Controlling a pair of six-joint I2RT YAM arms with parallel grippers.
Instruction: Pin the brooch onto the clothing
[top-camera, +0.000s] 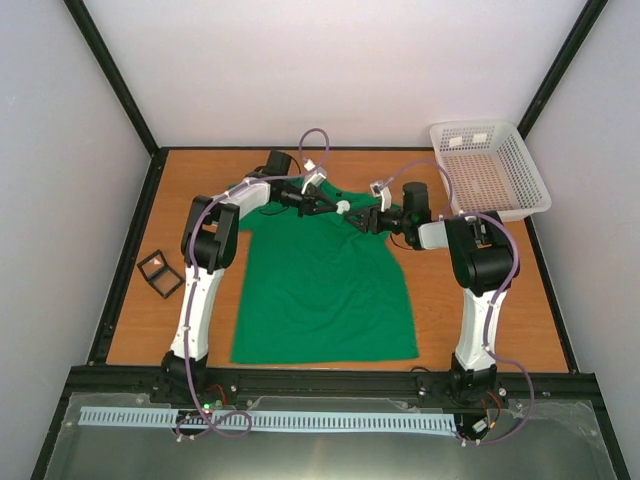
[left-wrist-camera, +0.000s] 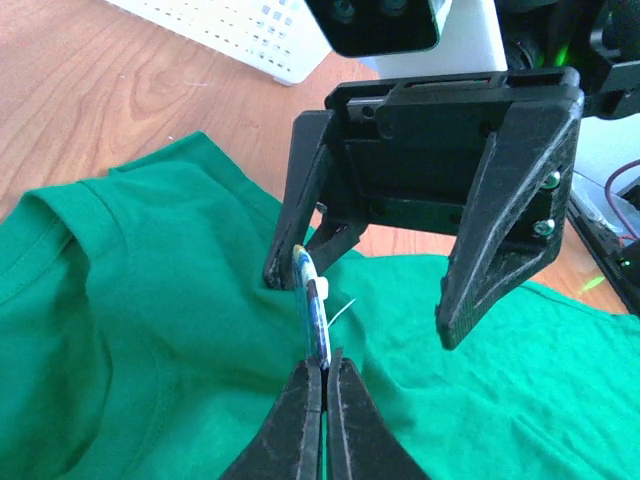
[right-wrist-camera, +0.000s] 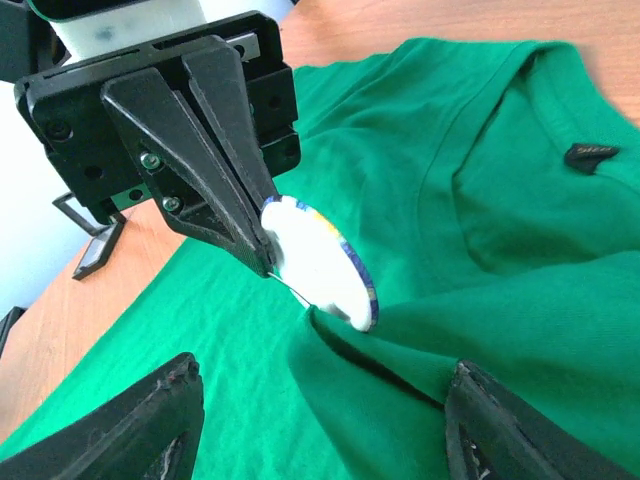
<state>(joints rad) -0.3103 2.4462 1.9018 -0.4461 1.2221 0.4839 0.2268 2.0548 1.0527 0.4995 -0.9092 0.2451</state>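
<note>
The green T-shirt (top-camera: 325, 285) lies flat on the table, collar to the far side, its dark label (right-wrist-camera: 590, 153) showing. My left gripper (left-wrist-camera: 327, 365) is shut on the rim of the small round brooch (left-wrist-camera: 317, 315), held on edge just above the cloth near the collar. Its whitish back (right-wrist-camera: 320, 262) faces my right wrist camera, and a thin pin runs from it into a raised fold of fabric (right-wrist-camera: 400, 350). My right gripper (right-wrist-camera: 320, 405) stands open opposite, its fingers straddling that fold. One of its fingertips (left-wrist-camera: 283, 268) sits right beside the brooch.
A white mesh basket (top-camera: 490, 170) stands at the back right corner. A small black square-framed case (top-camera: 160, 272) lies on the wood left of the shirt. Both arms meet over the shirt's chest area (top-camera: 345, 212).
</note>
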